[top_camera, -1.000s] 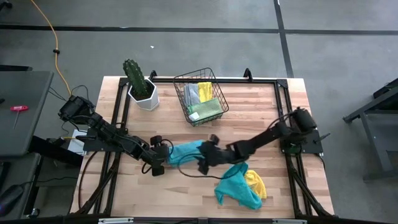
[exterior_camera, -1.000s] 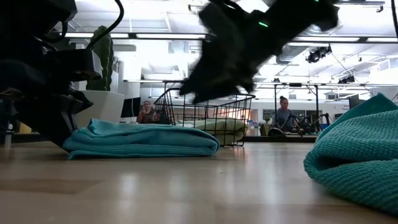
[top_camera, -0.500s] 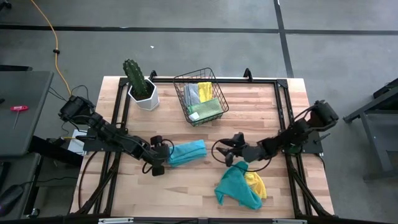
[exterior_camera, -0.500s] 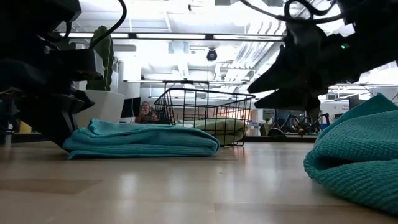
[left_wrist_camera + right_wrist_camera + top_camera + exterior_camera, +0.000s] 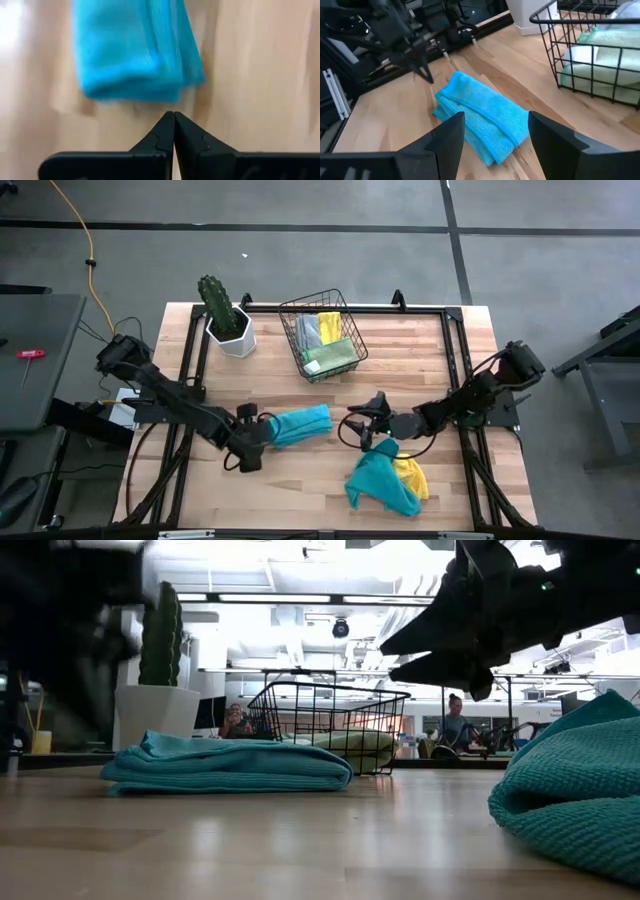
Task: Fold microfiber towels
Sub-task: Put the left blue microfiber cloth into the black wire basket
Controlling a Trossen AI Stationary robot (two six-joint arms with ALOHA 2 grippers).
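Folded blue towel (image 5: 300,425) flat on the tabletop, a little toward the near edge and left of centre; neat layered stack in the low view (image 5: 228,764), apart from both claws. Left gripper (image 5: 247,452) just off the towel's left end, toward the near edge, fingers (image 5: 161,136) pressed together tip to tip and holding nothing; bare wood between tips and towel edge (image 5: 135,50) in the left wrist view. Right gripper (image 5: 362,430) raised above the tabletop just right of the towel, jaws part open, nothing between them; towel seen past its two fingers (image 5: 451,134) in the right wrist view (image 5: 482,117). Same gripper dark against the ceiling lights in the low view (image 5: 440,650), well clear of the wood.

Crumpled teal towel (image 5: 380,483) heaped near the near edge, right of centre, below the right gripper; large and close at the right of the low view (image 5: 575,795). Yellow towel (image 5: 411,476) touching its right side, partly tucked under it.

Wire basket (image 5: 322,336) toward the far edge, near the middle, holding folded towels: yellow (image 5: 329,324), grey (image 5: 309,330) and light green (image 5: 332,355). Potted cactus (image 5: 222,314) toward the far left corner, beside the basket but apart from it.

Two people (image 5: 455,722) seated in the room beyond the table, small in the low view.
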